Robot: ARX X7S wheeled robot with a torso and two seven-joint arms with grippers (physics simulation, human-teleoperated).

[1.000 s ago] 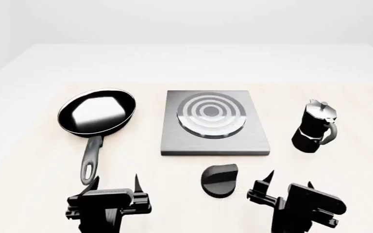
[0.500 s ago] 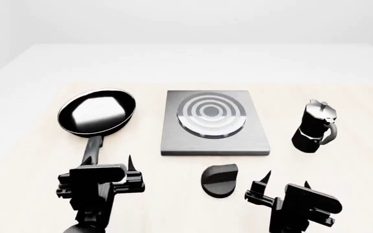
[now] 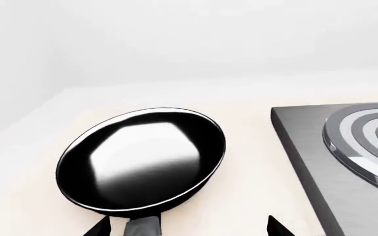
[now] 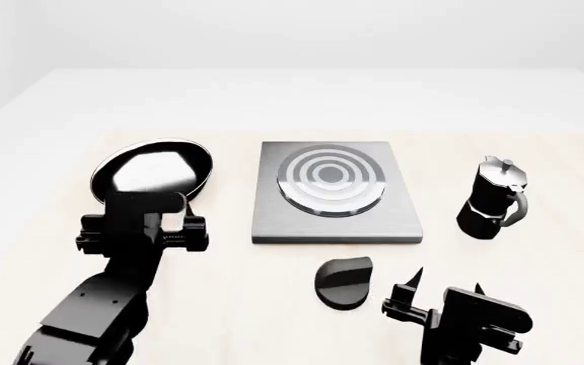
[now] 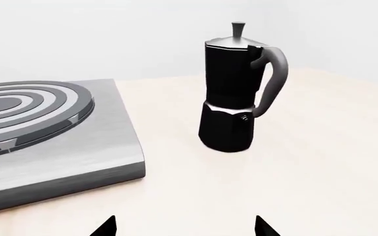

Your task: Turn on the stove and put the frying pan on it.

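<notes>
The frying pan (image 3: 143, 160) is round and black with a glossy inside, and it lies on the table left of the stove (image 4: 394, 220). My left gripper (image 3: 186, 229) is open, its jaws set wide on either side of the pan's handle (image 3: 141, 227) where it meets the pan. In the head view the left gripper (image 4: 148, 204) covers the handle and the near rim of the frying pan (image 4: 155, 169). The grey stove plate carries a ringed burner (image 4: 331, 179), and its black knob (image 4: 343, 283) lies in front. My right gripper (image 4: 447, 283) is open and empty, just right of the knob.
A black moka pot (image 4: 493, 199) stands upright to the right of the stove plate; the right wrist view shows the moka pot (image 5: 238, 93) beyond the stove's corner (image 5: 120, 167). The pale table runs wide on all sides.
My left arm has reached forward from the table's near edge until its gripper is over the pan's handle. The right gripper has barely shifted.
</notes>
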